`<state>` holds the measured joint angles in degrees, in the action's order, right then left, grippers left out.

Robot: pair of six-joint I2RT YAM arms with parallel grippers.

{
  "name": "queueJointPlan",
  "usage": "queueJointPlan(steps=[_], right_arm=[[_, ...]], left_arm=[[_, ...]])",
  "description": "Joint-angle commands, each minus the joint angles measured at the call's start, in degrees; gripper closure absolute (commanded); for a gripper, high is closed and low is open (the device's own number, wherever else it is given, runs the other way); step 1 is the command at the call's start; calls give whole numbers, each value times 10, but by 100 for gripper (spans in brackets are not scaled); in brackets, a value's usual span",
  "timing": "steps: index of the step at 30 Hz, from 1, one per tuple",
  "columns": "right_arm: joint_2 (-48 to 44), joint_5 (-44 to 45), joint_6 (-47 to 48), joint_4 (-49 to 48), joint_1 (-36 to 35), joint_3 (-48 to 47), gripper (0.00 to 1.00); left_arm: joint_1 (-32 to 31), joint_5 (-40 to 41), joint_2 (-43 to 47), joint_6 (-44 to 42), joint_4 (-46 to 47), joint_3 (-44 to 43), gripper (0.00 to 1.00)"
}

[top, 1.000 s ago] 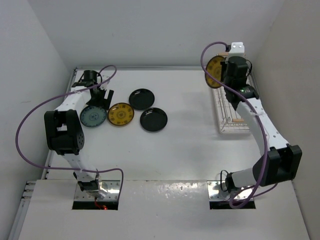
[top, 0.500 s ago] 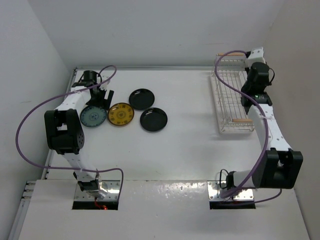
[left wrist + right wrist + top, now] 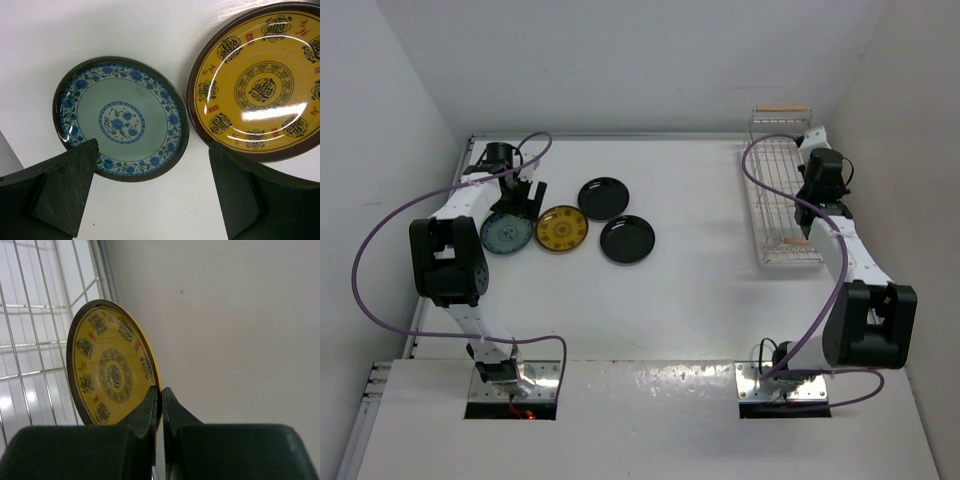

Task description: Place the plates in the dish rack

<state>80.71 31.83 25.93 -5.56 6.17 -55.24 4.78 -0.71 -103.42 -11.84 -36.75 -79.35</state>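
Observation:
My right gripper (image 3: 161, 392) is shut on the rim of a yellow patterned plate (image 3: 112, 370) and holds it on edge over the white wire dish rack (image 3: 35, 335), close to the right wall. In the top view the right gripper (image 3: 807, 208) is over the rack (image 3: 775, 180) and the arm hides its plate. My left gripper (image 3: 152, 167) is open and empty, low over the table between the blue-green plate (image 3: 120, 117) and the second yellow plate (image 3: 265, 85). Two black plates (image 3: 604, 198) (image 3: 627, 239) lie flat to their right.
The rack has wooden handles at its far end (image 3: 782, 108) and near end (image 3: 800, 240) and stands along the right wall. The left gripper (image 3: 523, 196) is near the table's back left corner. White walls enclose the table on three sides.
My right arm has swung the yellow plate from the rack's far left end to the right wall side, then nearer and lower over the rack. The left arm has not moved.

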Motion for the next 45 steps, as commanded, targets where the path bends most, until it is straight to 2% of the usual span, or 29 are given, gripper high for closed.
queueJointPlan(steps=[1, 19, 20, 21, 24, 28, 33, 36, 40, 45], right_arm=[[-11, -11, -1, -28, 4, 10, 100], [-10, -19, 27, -24, 2, 74, 100], [-10, -29, 25, -17, 2, 74, 96], [-9, -33, 19, 0, 2, 72, 71], [-6, -28, 3, 16, 2, 68, 38], [-7, -31, -11, 37, 2, 53, 25], [-13, -48, -40, 95, -4, -20, 18], [-21, -49, -47, 125, -31, -58, 11], [-40, -44, -76, 142, -82, -87, 10], [-70, -63, -127, 153, -161, -68, 10]], left_arm=[[7, -7, -3, -4, 5, -15, 4], [7, -7, -3, -4, 5, -15, 4], [7, -7, -3, -4, 5, -15, 3], [7, -7, -3, -9, 5, -15, 3], [7, -12, -3, -14, 5, -15, 0], [7, -12, -3, -21, 5, -10, 0], [17, 17, -9, -21, 0, -10, 0], [51, 17, -49, -9, -18, -31, 0], [80, -36, -99, -9, -43, -63, 0], [104, 16, -129, 10, -35, -82, 0]])
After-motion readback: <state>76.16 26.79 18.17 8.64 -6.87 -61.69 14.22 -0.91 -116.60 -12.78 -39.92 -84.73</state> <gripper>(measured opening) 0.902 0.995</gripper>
